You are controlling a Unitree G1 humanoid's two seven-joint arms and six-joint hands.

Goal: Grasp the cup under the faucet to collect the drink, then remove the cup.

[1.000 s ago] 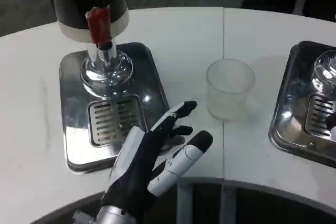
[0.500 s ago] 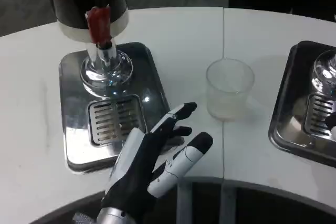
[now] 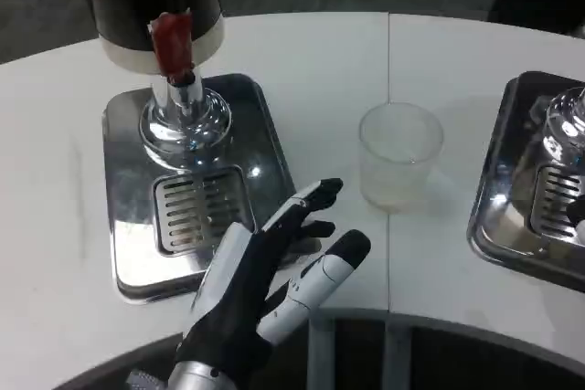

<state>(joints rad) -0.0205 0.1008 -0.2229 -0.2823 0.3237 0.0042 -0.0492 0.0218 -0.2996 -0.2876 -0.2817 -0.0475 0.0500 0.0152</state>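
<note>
White table (image 3: 329, 52), cup (image 3: 400, 167) beyond fingers (image 3: 315, 196)

You are looking down through a single head-mounted camera, tilting steeply toward the white counter (image 3: 320, 70) from close range. The near counter edge is running along the bottom of the frame, dark floor is showing past the far edge, and the robot's own left hand (image 3: 260, 294) is rising from below, confirming the viewpoint.

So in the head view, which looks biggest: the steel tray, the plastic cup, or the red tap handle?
1. steel tray, clearly the largest.
2. plastic cup.
3. red tap handle, smallest as it looks from here.
</note>
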